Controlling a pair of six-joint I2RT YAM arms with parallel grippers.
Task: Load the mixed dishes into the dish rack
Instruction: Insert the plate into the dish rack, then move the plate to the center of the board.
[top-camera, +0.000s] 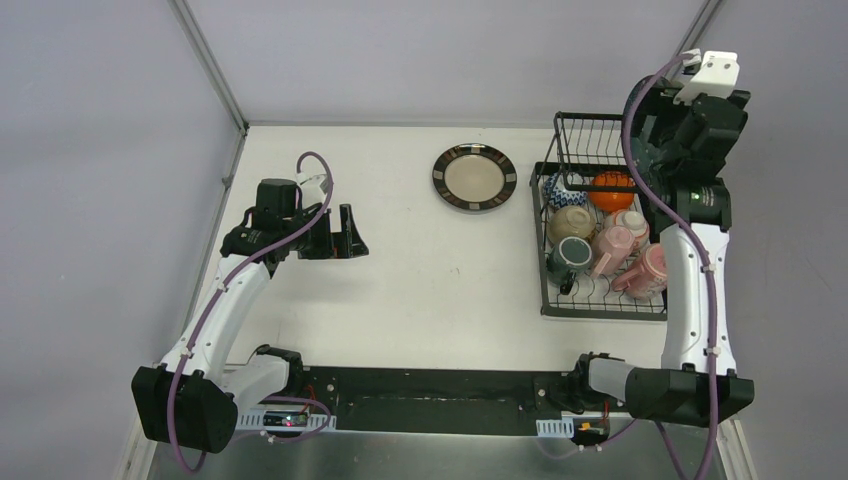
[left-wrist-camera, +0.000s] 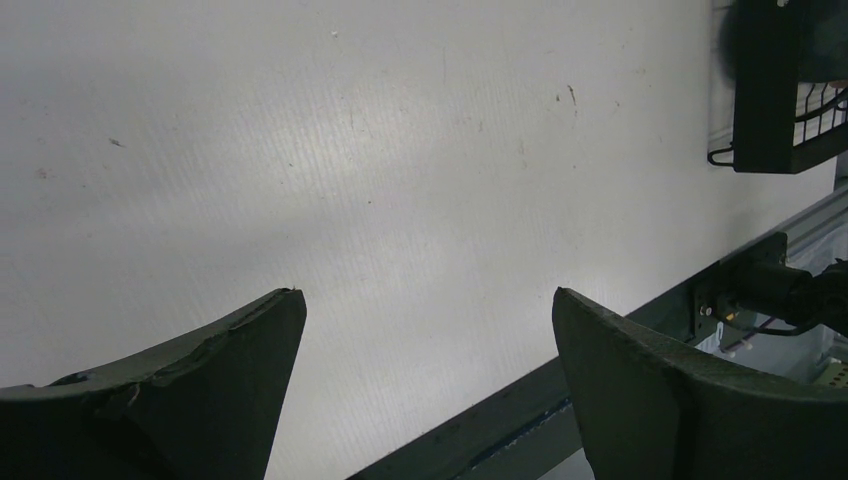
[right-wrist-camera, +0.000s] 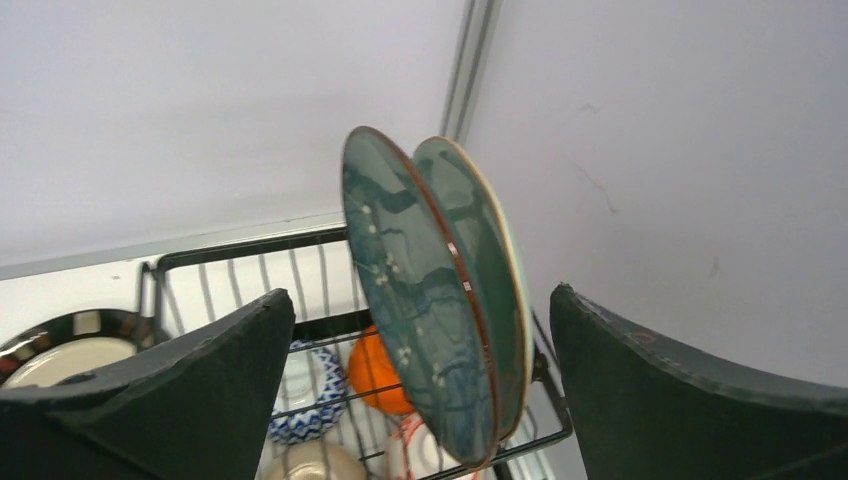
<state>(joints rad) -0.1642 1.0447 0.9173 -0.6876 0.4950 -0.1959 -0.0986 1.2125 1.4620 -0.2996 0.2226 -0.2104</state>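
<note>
- Dishes are mostly racked: two teal plates (right-wrist-camera: 415, 300) stand on edge in the dish rack (top-camera: 546, 270); a dark-rimmed beige plate (top-camera: 474, 177) lies on the table, near the rack
- right gripper (right-wrist-camera: 420, 292) is spread wide, nothing gripped, the plates between its fingers untouched; left gripper (left-wrist-camera: 427, 292) is wide open, empty
- a straight lift away is advised, lest the plates be tipped
- white table (top-camera: 420, 300) is enclosed by grey walls
</note>
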